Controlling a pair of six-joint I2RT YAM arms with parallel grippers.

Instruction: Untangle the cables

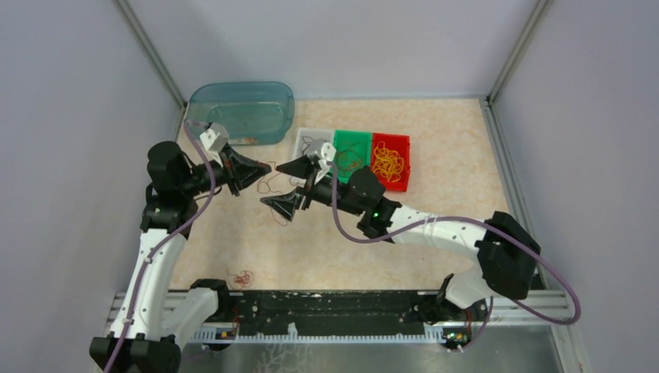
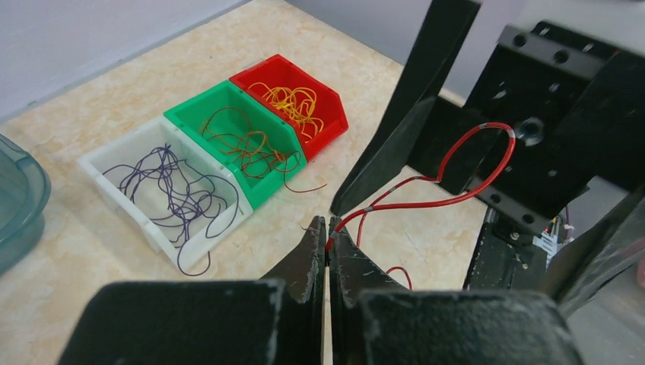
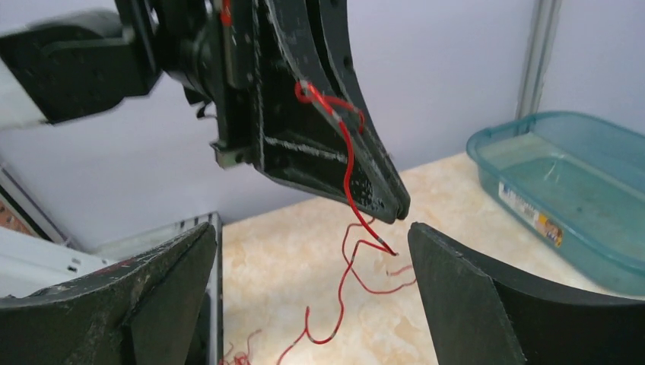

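Note:
My left gripper (image 2: 327, 225) is shut on a thin red cable (image 2: 449, 167) that pokes out past its tips and loops upward. In the top view the left gripper (image 1: 264, 168) hovers over the table's left middle, tip to tip with my right gripper (image 1: 270, 183). The right gripper (image 3: 312, 230) stands wide open and holds nothing. The red cable (image 3: 347, 179) hangs from the left fingers (image 3: 335, 144) down between the right jaws to the tabletop, touching neither. A second small red tangle (image 1: 242, 277) lies near the front edge.
Three small bins sit behind the grippers: white (image 2: 95, 169) with dark purple wires, green (image 2: 190, 114) with dark red ones, red (image 2: 335, 122) with yellow ones. A teal plastic tub (image 1: 242, 113) stands at the back left. Grey walls enclose the table.

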